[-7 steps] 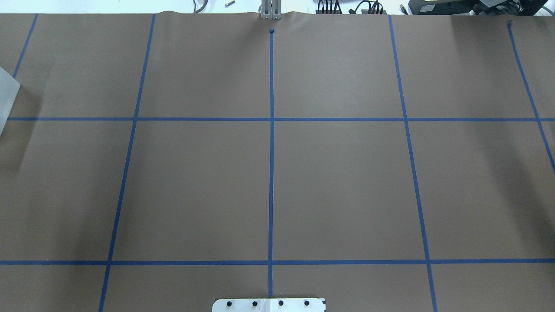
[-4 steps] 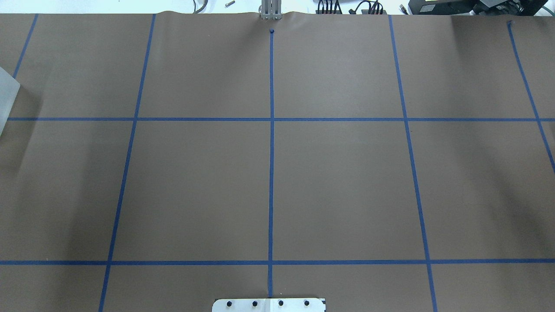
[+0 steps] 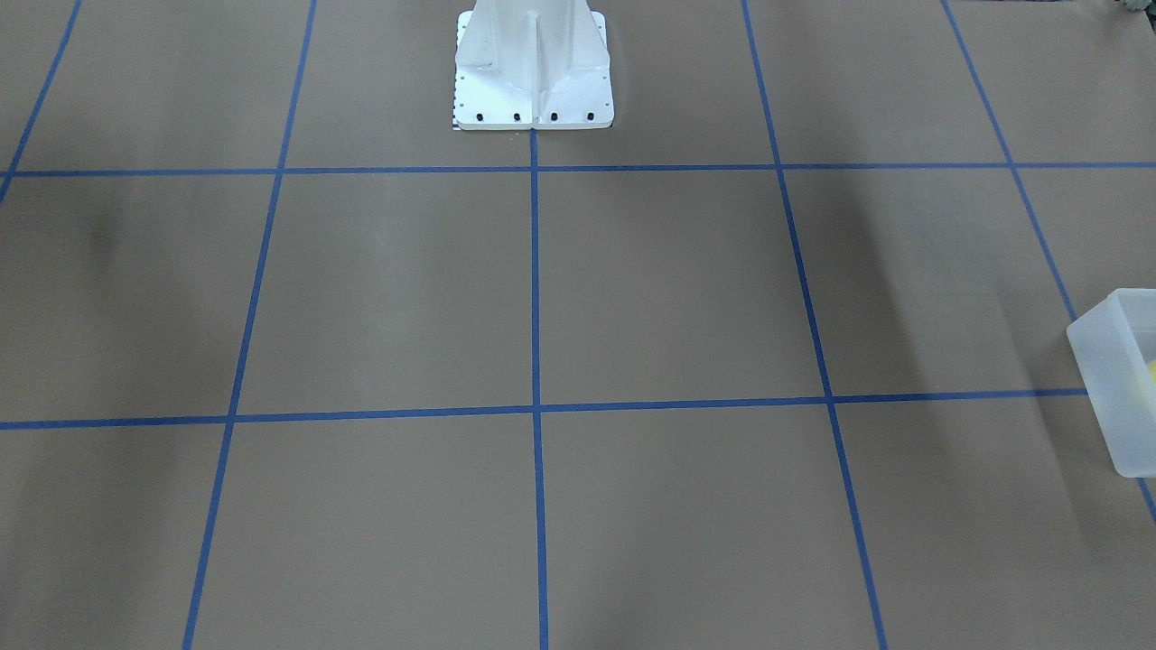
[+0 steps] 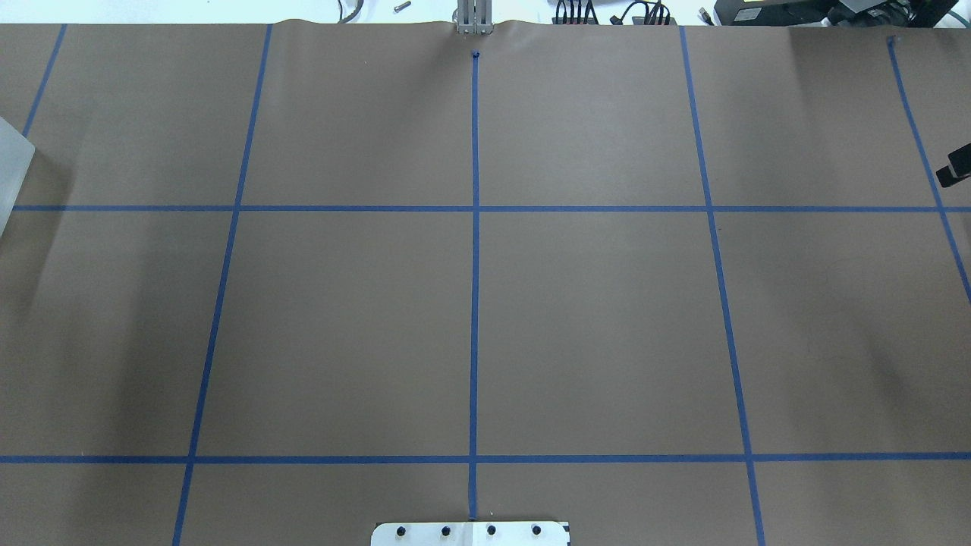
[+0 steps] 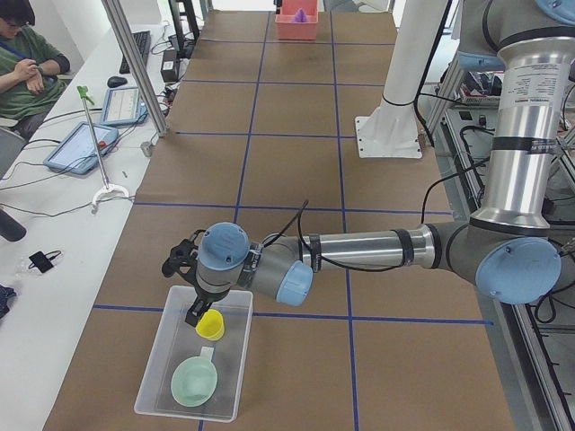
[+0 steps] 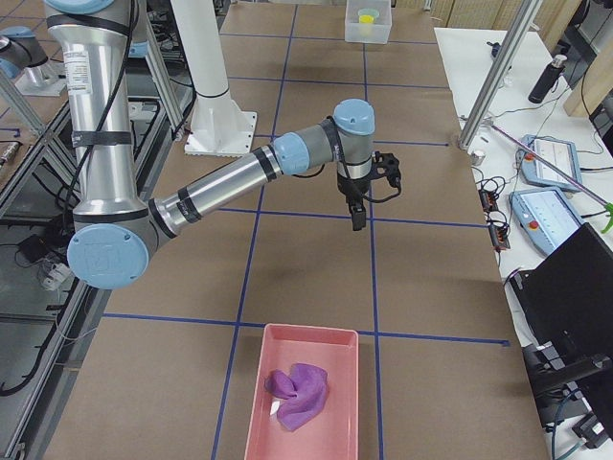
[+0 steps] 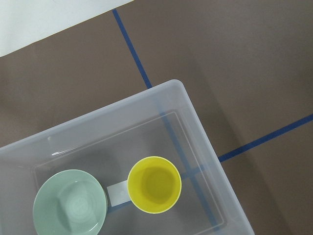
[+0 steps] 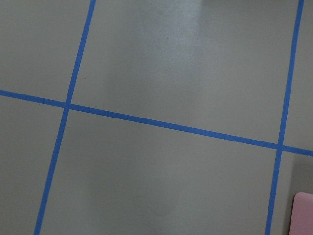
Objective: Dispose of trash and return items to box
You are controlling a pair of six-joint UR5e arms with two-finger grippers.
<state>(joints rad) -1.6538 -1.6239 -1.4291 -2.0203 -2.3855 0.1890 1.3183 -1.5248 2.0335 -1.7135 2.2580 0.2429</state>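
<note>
The box is a frosted-white tub at the table's left end; it also shows in the exterior left view, at the front-facing view's right edge and as a corner in the overhead view. The yellow cup stands upright inside it, next to the mint-green bowl. My left gripper hangs over the box right beside the cup; I cannot tell whether it is open. My right gripper points down over bare table; I cannot tell its state. Only a black tip of it shows overhead.
A pink tray at the table's right end holds a crumpled purple thing; its corner shows in the right wrist view. The white robot base stands at the table's robot side. Operators' desks with tablets line the far side.
A black tip of my right gripper has come into the overhead view at its right edge. The box corner at the left edge has not moved.
</note>
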